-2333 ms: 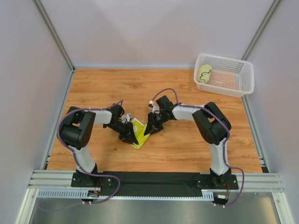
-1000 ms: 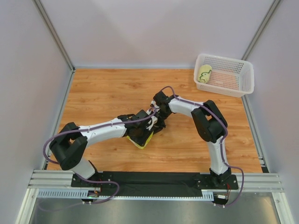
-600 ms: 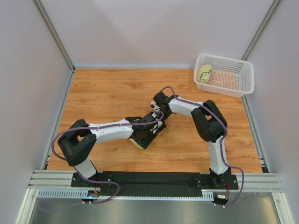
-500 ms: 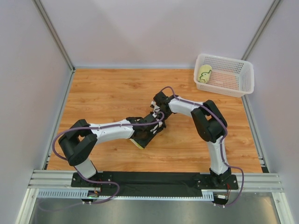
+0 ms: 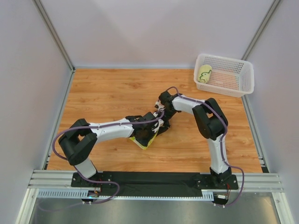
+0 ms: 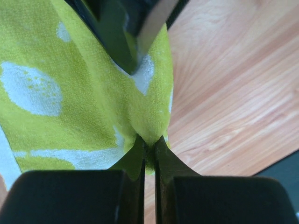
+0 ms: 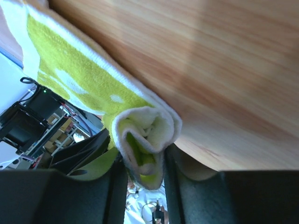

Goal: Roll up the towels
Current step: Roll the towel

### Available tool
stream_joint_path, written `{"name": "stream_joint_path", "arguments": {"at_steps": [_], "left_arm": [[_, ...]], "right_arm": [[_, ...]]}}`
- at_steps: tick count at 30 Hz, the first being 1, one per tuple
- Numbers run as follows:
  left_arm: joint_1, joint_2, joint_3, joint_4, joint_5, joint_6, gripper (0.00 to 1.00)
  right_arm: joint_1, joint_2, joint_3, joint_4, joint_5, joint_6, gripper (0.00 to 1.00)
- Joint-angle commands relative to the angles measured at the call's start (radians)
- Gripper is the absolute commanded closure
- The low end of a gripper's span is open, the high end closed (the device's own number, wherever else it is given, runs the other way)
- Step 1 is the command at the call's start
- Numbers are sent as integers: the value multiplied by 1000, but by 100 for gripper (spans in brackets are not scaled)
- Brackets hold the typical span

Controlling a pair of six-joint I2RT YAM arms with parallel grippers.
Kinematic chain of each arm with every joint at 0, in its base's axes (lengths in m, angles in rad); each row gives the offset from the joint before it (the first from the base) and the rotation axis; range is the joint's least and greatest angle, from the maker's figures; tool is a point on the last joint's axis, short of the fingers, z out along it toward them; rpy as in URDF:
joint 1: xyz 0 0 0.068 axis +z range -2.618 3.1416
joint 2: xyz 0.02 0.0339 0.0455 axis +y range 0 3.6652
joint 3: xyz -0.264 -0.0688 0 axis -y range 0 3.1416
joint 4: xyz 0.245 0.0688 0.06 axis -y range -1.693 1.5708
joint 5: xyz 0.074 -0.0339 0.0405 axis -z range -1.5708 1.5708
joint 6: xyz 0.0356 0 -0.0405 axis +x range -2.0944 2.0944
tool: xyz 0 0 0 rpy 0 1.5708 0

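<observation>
Looks like a robotics lab work cell. Orange-brown wood-grain tabletop (image 5: 117,88) boxed in by plain pale grey wall panels (image 5: 28,70), framed with slim silver aluminium corner posts (image 5: 53,35). Along the near edge, slotted silver aluminium rails (image 5: 51,179) carrying a flat black mounting plate (image 5: 154,177). Bolted onto it, a white-and-black jointed left robot arm (image 5: 110,130) and a matching right robot arm (image 5: 217,149), both trailing thin purple cables (image 5: 54,142). Bare, purpose-built bench, set up purely for machine trials.

White plastic basket (image 5: 229,77) w/ perforated walls, at far-right corner of wooden table (image 5: 107,88). Pale walls (image 5: 154,28) round three sides, metal posts (image 5: 53,35) in back corners. Near edge: black strip (image 5: 154,178) btwn aluminium rails (image 5: 51,179).
</observation>
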Motion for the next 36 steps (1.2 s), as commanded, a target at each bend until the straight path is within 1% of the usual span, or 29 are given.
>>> {"name": "stream_joint_path", "arguments": {"at_steps": [1, 4, 8, 13, 17, 22, 25, 26, 29, 32, 36], "left_arm": [[4, 11, 15, -62, 192, -10, 100], [39, 17, 48, -76, 282, 0, 100], [97, 0, 47, -46, 402, -16, 100], [189, -20, 1, 35, 583, -65, 100], [283, -13, -57, 114, 719, -116, 100], [384, 44, -105, 147, 785, -199, 100], [441, 73, -148, 197, 842, -237, 100], [464, 89, -159, 216, 876, -256, 100], [499, 119, -165, 228, 910, -285, 100], [536, 162, -160, 207, 922, -306, 100], [579, 222, -159, 182, 938, -316, 100]], "right_arm": [[-41, 17, 27, -29, 38, -44, 66], [-64, 15, 19, -44, 63, -63, 66], [-96, 6, 15, -64, 92, -80, 64], [-138, -6, 16, -87, 123, -89, 64], [-167, -24, 22, -100, 141, -92, 62], [-194, -64, 7, -80, 127, -98, 57], [-204, -112, -33, -20, 63, -98, 51], [-202, -139, -48, 26, 20, -96, 48], [-193, -196, -123, 130, -60, -77, 43], [-162, -218, -163, 179, -84, -83, 39], [-119, -210, -215, 265, -103, -57, 38]]}}
